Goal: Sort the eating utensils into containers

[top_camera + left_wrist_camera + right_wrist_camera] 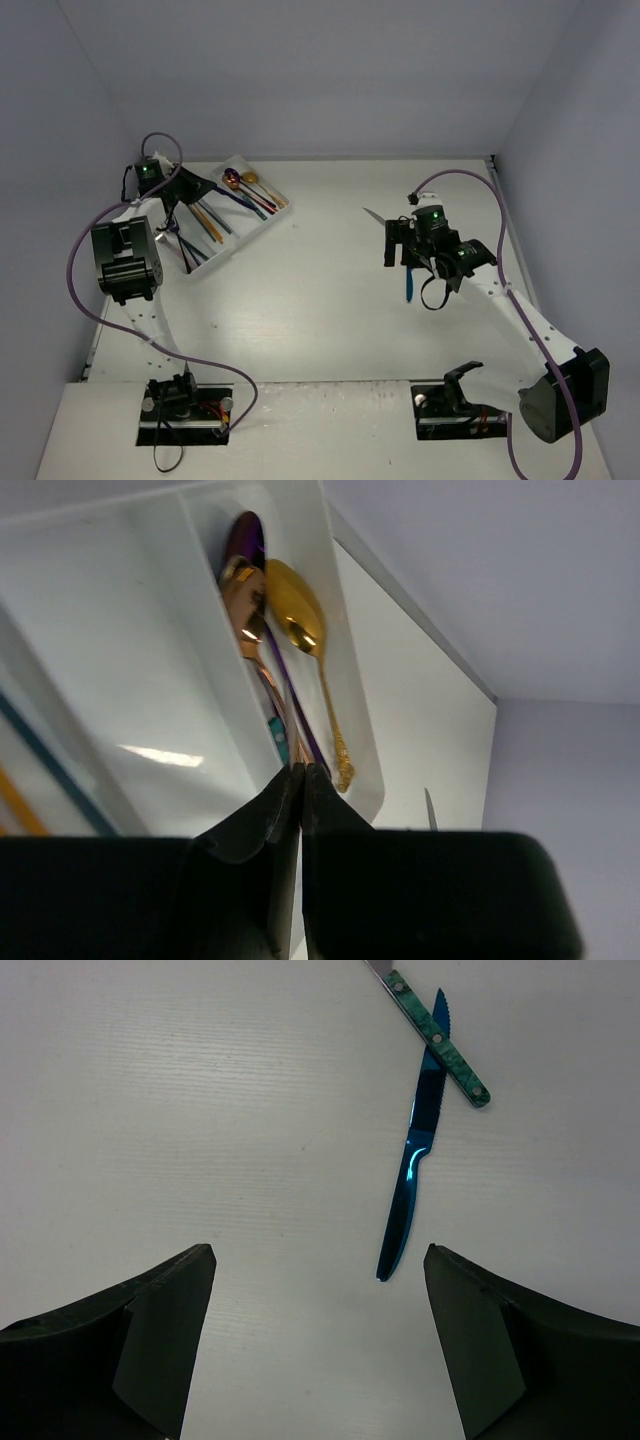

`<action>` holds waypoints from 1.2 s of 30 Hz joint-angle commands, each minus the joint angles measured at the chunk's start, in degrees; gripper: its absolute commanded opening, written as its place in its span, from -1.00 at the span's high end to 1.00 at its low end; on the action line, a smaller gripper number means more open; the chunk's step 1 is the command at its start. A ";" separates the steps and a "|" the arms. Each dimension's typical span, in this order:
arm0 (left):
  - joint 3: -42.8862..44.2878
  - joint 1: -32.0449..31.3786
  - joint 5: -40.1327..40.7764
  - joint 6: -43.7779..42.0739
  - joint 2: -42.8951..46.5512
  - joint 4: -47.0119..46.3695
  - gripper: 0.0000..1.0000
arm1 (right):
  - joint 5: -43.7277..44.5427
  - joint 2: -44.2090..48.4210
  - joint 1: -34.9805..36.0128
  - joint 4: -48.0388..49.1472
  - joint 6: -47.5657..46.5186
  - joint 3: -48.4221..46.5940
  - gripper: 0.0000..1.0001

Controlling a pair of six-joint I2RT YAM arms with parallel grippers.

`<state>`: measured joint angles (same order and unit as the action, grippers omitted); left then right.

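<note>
The translucent white tray [256, 236] stands at the far left and holds several utensils. My left gripper [205, 190] hovers over it. In the left wrist view its fingers [300, 770] are shut, and the handle of the copper spoon [246, 592] runs into the tips. That spoon lies in one compartment beside a purple spoon [246, 535] and a gold spoon [295, 610]. My right gripper [405, 255] is open and empty [318, 1250] above a blue knife [415, 1160] on the table. The knife's tip crosses a green-handled knife [465, 1078].
Blue and orange utensils [210, 222] lie in the tray's other compartments. The blue knife [408, 283] and the silver blade of the green-handled knife [375, 217] lie right of centre. Walls enclose the table on three sides. Purple cables loop by both arms.
</note>
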<state>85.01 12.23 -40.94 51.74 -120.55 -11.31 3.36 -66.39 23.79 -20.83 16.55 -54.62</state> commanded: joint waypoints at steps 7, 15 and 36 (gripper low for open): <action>12.51 0.96 3.76 -14.60 -1.54 22.03 0.64 | 1.85 -0.01 -0.70 0.77 0.29 0.44 -0.67; 15.62 1.11 9.99 -21.99 -1.26 30.52 0.80 | 1.39 -0.12 -0.76 0.44 1.38 1.29 -0.67; 11.74 -20.54 43.69 -3.47 7.34 21.58 0.47 | 1.09 -1.61 -0.73 0.26 1.60 -0.40 -0.67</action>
<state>94.93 -4.09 -12.14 36.23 -114.61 15.64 3.69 -68.04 23.27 -21.49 18.12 -51.96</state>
